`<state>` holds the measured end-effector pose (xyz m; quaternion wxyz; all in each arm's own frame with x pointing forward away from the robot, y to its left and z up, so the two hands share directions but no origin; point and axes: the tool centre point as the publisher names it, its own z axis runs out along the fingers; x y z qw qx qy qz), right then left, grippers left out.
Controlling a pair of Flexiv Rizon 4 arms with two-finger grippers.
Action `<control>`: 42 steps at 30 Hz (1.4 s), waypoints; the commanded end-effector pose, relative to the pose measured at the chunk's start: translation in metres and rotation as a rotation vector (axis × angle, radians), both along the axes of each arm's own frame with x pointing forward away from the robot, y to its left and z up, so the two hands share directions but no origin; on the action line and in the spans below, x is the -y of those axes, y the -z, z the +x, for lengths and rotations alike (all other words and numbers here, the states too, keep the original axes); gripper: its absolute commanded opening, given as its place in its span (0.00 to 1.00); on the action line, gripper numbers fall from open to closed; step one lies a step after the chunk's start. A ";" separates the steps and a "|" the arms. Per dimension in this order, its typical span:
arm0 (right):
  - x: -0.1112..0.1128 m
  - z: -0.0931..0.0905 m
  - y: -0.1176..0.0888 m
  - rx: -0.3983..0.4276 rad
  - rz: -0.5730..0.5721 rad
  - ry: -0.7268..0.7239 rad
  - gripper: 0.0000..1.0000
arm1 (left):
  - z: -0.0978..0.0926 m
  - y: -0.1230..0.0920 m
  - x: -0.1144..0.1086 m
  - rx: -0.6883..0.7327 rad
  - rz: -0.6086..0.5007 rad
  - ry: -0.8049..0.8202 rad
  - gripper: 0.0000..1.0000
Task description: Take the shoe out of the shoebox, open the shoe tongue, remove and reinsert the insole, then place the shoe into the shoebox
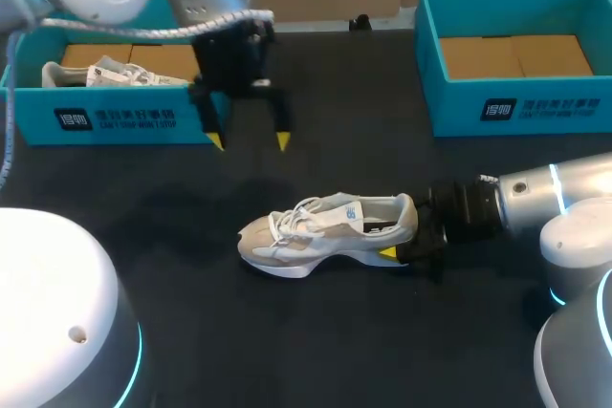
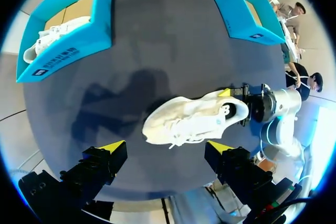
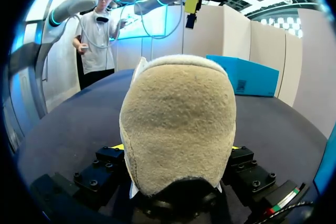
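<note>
Two teal boxes stand at the far side of the table point(image 1: 143, 265), well apart. The left shoebox point(image 1: 115, 121) holds a second shoe point(image 1: 105, 74) in pale grey and white, and the right shoebox point(image 1: 516, 107) shows only its brown cardboard floor. Between them and nearer the robot, the shoe point(image 1: 325, 228) rests upright on its sole on the dark cloth, toe toward the left arm and heel toward the right. The head view shows just one yellow tip of the right gripper point(image 1: 409, 236), low against the near side of the heel. The right wrist view shows more: the fuzzy tan heel sits between the two finger blocks, with a sliver of yellow on each side, so the fingers are clamped on the shoe from both sides. The left wrist view looks straight down and shows the white laces and the dark opening of the collar, which the right wrist view hides behind the heel. The left gripper point(image 1: 251, 140) hangs above the table near the shoe's toe, well short of the left shoebox, with its fingers spread wide and nothing between them. The table is covered in a plain dark cloth, and shadows of the arms lie across it.
</note>
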<state>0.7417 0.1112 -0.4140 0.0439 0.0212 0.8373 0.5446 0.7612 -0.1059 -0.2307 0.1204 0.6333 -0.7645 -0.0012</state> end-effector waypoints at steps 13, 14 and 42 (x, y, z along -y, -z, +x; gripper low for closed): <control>-0.002 0.000 0.000 0.001 -0.002 0.001 0.00 | -0.031 0.039 0.058 -0.017 0.037 0.005 1.00; -0.002 0.000 0.000 0.001 -0.002 0.001 0.00 | -0.033 0.041 0.061 -0.010 0.043 0.006 1.00; -0.002 0.000 0.000 0.001 -0.002 0.001 0.00 | -0.053 0.069 0.092 0.007 0.064 0.086 1.00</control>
